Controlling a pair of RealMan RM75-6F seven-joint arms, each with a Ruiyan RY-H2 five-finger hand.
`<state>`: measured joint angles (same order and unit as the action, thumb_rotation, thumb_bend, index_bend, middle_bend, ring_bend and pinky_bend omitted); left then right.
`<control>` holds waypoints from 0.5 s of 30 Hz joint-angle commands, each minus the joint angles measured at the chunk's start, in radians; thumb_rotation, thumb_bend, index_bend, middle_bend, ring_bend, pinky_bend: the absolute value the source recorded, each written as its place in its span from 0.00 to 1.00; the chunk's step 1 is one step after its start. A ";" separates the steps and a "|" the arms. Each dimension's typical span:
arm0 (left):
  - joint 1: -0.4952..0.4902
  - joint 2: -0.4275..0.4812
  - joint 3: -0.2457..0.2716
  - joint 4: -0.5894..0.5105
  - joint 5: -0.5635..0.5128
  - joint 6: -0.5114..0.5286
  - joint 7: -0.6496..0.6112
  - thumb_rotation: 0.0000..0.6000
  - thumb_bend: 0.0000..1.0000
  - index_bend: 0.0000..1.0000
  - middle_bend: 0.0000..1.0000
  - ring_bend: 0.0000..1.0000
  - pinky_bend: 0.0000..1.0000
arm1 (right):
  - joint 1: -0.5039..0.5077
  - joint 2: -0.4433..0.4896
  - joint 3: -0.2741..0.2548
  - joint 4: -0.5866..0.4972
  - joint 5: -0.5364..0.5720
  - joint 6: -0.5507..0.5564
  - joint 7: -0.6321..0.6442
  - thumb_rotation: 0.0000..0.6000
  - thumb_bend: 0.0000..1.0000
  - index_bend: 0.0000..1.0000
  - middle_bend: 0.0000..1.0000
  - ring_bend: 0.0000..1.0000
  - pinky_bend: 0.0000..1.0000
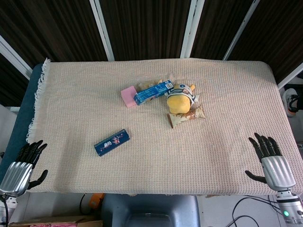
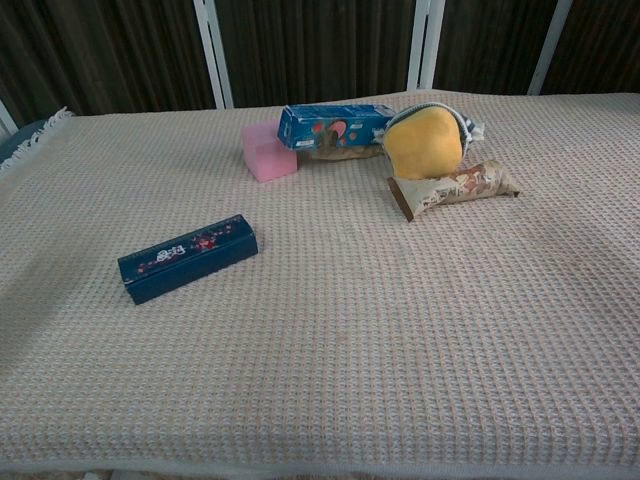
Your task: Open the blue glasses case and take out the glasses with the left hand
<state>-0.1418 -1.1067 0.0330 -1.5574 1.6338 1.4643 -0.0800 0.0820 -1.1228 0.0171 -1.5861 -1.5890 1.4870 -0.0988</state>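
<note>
The blue glasses case [image 1: 111,142] lies closed on the beige woven cloth, left of centre; in the chest view the same case [image 2: 187,257] shows a floral print on its lid. My left hand [image 1: 21,164] hovers over the table's near left corner, fingers spread, holding nothing, well to the left of the case. My right hand [image 1: 270,158] hovers over the near right edge, fingers spread and empty. Neither hand shows in the chest view. The glasses are hidden inside the case.
Toward the back middle stand a pink block [image 1: 129,97], a blue toothpaste box [image 1: 153,92], a yellow plush pouch [image 1: 180,100] and a brown snack wrapper [image 1: 186,117]. The cloth's fringe [image 1: 37,101] hangs over the left edge.
</note>
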 commanded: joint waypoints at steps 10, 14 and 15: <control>-0.067 -0.030 0.027 0.019 0.109 -0.046 -0.114 1.00 0.37 0.02 0.00 0.00 0.00 | 0.001 0.000 -0.005 0.004 0.012 -0.019 -0.010 1.00 0.10 0.00 0.00 0.00 0.00; -0.114 -0.094 0.017 0.028 0.143 -0.071 -0.149 1.00 0.37 0.13 0.00 0.00 0.03 | 0.001 -0.001 -0.002 0.003 0.013 -0.017 -0.005 1.00 0.09 0.00 0.00 0.00 0.00; -0.124 -0.107 0.011 0.023 0.145 -0.079 -0.137 1.00 0.37 0.16 0.00 0.00 0.04 | 0.002 0.000 -0.003 0.002 0.013 -0.019 -0.004 1.00 0.10 0.00 0.00 0.00 0.00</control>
<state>-0.2362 -1.1818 0.0507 -1.5365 1.7585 1.4065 -0.2331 0.0834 -1.1234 0.0148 -1.5841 -1.5755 1.4689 -0.1030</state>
